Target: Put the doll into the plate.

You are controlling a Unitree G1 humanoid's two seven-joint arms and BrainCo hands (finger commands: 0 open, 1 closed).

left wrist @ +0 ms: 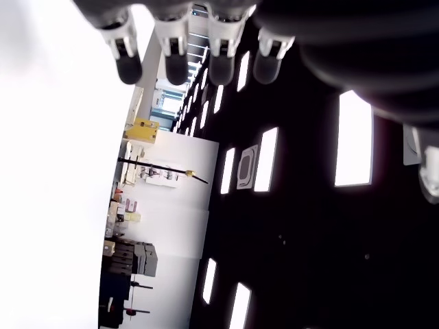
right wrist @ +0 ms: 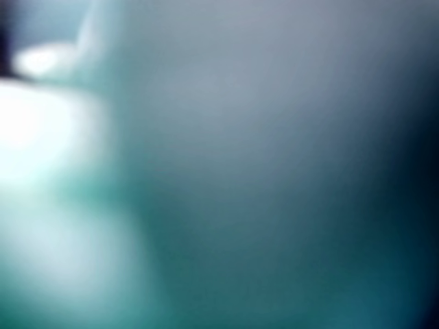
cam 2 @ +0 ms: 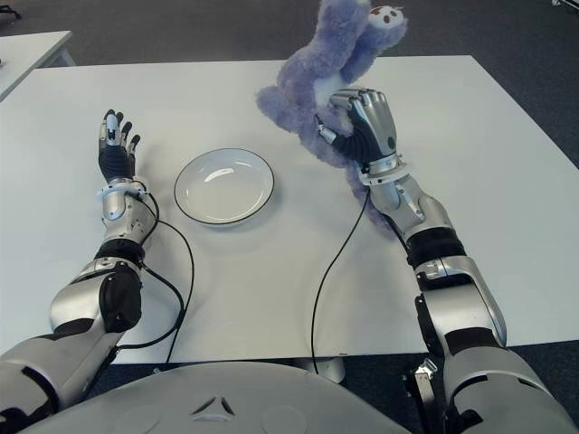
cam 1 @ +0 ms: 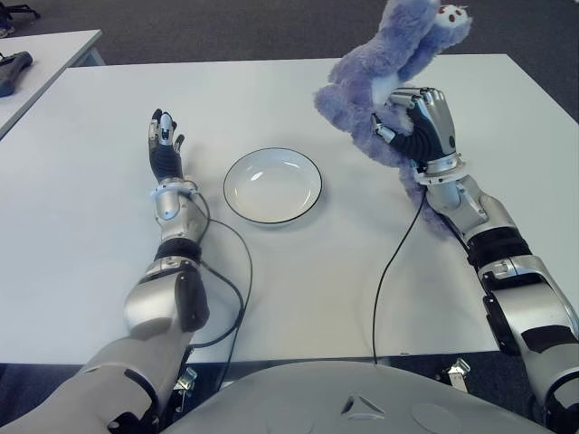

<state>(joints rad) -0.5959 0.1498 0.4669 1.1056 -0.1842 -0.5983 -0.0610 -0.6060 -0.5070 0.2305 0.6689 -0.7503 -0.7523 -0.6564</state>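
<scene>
Right hand [cam 1: 418, 122] up off the desk [cam 1: 298, 289], toward the far right part, fingers [cam 1: 409, 98] wrapped tight round the purple plush doll [cam 1: 384, 68]. Doll is lifted clear of the desk surface, tilted, a paw with a white, brown-spotted pad up past the far edge, body and limbs hanging around the fist. Right wrist view is fully blocked by something close to the lens, so nothing readable there.

White plate [cam 1: 272, 185] with dark rim sits on the desk about mid-width, nothing in it. Doll is up and to the right of the plate, apart from it, not over it.

Left hand [cam 1: 165, 142] shows left of the plate, near the desk's left side, fingers straight and slightly spread, holding nothing; left wrist view shows four fingertips [left wrist: 175, 58] extended with open room behind. Can't tell if it touches the desk.

Black cables [cam 1: 391, 271] run from both forearms across the desk toward the near edge.
</scene>
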